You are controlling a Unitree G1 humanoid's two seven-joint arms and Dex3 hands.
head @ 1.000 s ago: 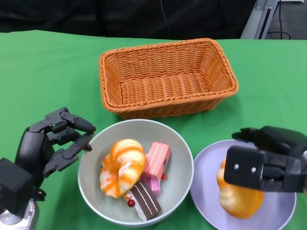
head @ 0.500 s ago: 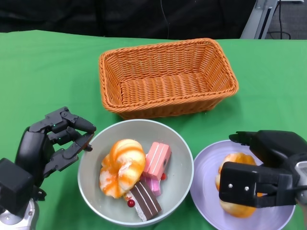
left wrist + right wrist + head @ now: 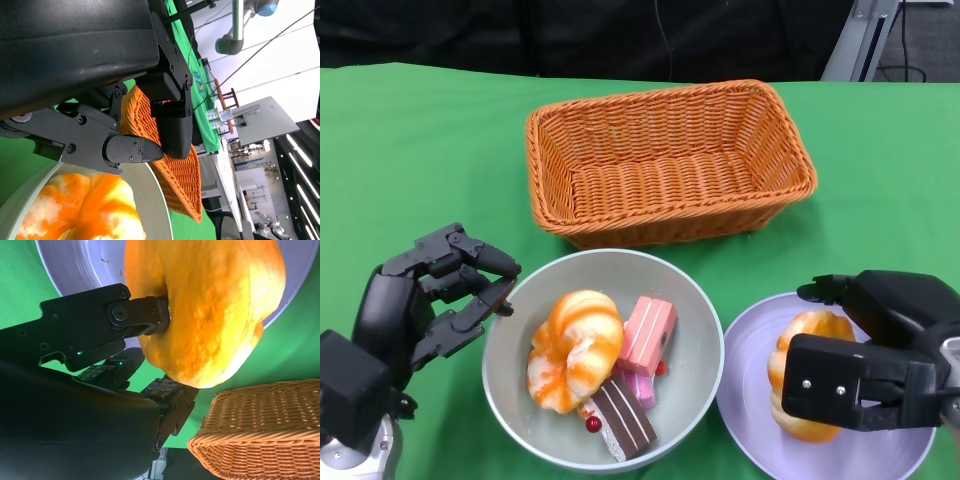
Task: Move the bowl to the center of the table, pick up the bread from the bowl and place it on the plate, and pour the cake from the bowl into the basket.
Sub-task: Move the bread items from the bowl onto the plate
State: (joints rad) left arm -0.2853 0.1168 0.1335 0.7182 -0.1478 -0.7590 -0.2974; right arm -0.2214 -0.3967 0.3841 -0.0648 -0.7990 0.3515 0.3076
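The grey bowl (image 3: 692, 372) stands near the table's front, just before the orange wicker basket (image 3: 670, 160). In it lie a swirled orange bread (image 3: 575, 348), a pink cake (image 3: 648, 333) and a chocolate cake (image 3: 623, 418). My left hand (image 3: 435, 295) hovers beside the bowl's left rim, fingers closed and holding nothing. A second orange bread (image 3: 808, 378) lies on the purple plate (image 3: 745, 375) at the right. My right hand (image 3: 875, 360) is lowered around that bread (image 3: 210, 305), with fingers (image 3: 135, 320) still fairly open.
Green cloth covers the table. The basket (image 3: 260, 430) is empty and sits close behind the bowl and plate. In the left wrist view the bowl's rim (image 3: 156, 212) lies just under the fingertips (image 3: 132, 149), with the basket (image 3: 180, 172) beyond.
My right hand has moved down a little onto the bread on the plate and closed slightly. The left hand and bowl have stayed put.
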